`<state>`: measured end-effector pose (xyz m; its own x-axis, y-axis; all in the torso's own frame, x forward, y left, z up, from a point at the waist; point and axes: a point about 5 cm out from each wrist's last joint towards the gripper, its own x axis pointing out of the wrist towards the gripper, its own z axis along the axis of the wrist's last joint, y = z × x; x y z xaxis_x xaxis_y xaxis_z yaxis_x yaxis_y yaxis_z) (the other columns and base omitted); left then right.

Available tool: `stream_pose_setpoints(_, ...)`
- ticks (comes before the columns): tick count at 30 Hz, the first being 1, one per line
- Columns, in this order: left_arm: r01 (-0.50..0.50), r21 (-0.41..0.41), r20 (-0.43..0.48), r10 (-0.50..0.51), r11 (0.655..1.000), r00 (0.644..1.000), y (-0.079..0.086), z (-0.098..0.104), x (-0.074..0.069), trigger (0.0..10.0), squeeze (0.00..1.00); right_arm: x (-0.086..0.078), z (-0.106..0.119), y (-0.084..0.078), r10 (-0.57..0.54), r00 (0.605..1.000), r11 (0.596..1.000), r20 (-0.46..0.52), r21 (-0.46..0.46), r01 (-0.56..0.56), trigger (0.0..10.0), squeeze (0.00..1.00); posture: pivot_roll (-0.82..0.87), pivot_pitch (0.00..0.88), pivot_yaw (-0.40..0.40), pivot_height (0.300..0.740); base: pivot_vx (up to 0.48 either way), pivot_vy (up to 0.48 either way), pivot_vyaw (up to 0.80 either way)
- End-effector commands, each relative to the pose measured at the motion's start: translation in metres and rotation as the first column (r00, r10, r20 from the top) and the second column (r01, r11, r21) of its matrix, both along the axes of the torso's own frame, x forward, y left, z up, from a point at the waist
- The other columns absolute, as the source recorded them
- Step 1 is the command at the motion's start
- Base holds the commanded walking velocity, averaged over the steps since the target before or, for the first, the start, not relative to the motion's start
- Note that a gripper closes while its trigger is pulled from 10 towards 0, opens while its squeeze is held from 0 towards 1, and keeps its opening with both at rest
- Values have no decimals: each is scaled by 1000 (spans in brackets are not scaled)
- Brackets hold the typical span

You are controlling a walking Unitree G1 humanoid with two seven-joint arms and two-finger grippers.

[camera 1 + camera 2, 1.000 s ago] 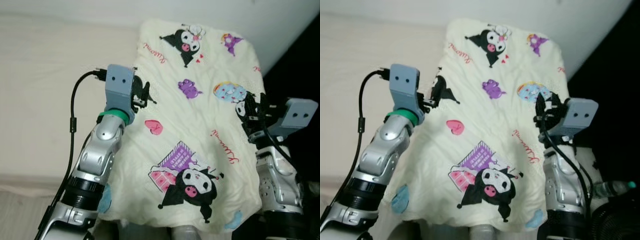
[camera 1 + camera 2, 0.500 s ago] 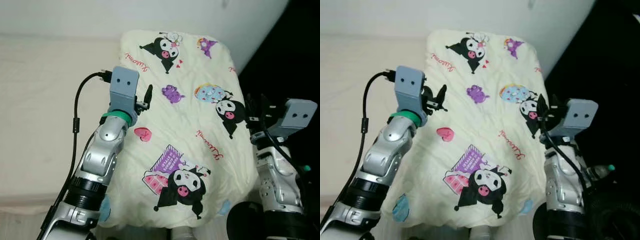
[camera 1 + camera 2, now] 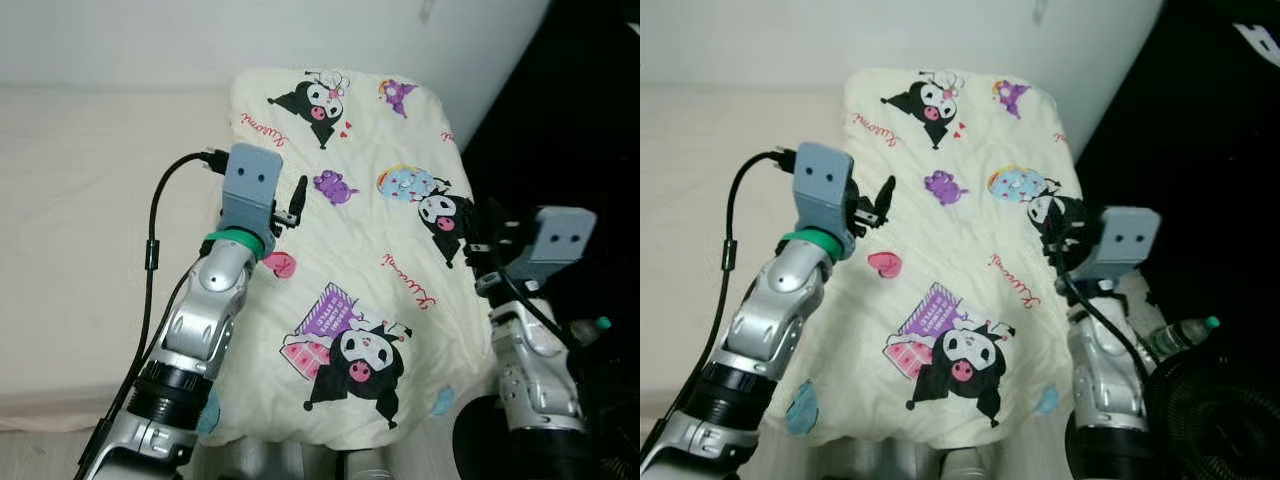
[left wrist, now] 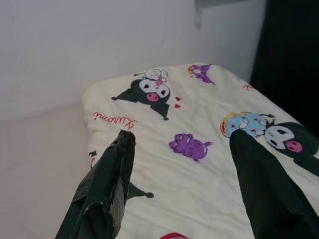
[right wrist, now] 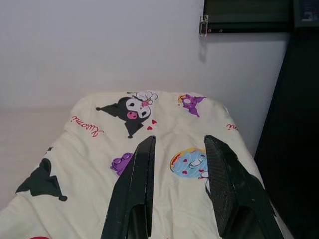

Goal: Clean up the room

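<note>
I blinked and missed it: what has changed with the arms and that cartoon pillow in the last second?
Both grippers moved a little over the pillow: the left gripper and the right gripper now hover open above it. The pillow itself lies as before on the bed.

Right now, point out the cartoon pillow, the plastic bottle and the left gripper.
cartoon pillow [image 3: 350, 230], left eye view, on its bare cream middle.
plastic bottle [image 3: 1180, 336], right eye view, on its clear body.
left gripper [image 4: 182, 191], left wrist view, midway between the fingertips.
</note>
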<state>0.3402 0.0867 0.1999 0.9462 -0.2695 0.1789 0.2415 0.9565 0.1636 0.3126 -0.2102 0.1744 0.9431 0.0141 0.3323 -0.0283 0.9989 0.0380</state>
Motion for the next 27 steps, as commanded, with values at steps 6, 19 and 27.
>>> stream_pose_setpoints(6, 34, 39, 24, -35, 999, 999, -6, -6, -7, 10000, 0, -2, -9, 1, -4, 999, 1000, -34, 7, 4, 10000, 0, -161, 129, -31, 740, 0, 0, 0)
stream_pose_setpoints(19, 36, 51, 38, -38, 998, 999, -12, -10, -9, 10000, 0, -2, -12, 8, 2, 999, 999, -49, -54, -5, 10000, 0, -166, 133, -36, 740, 0, -258, 427)
stream_pose_setpoints(27, 31, 32, 9, -31, 999, 999, -10, -12, -7, 10000, 0, -2, -10, -1, -4, 999, 1000, -40, 3, 4, 10000, 0, -168, 132, -33, 740, 0, -294, 99)
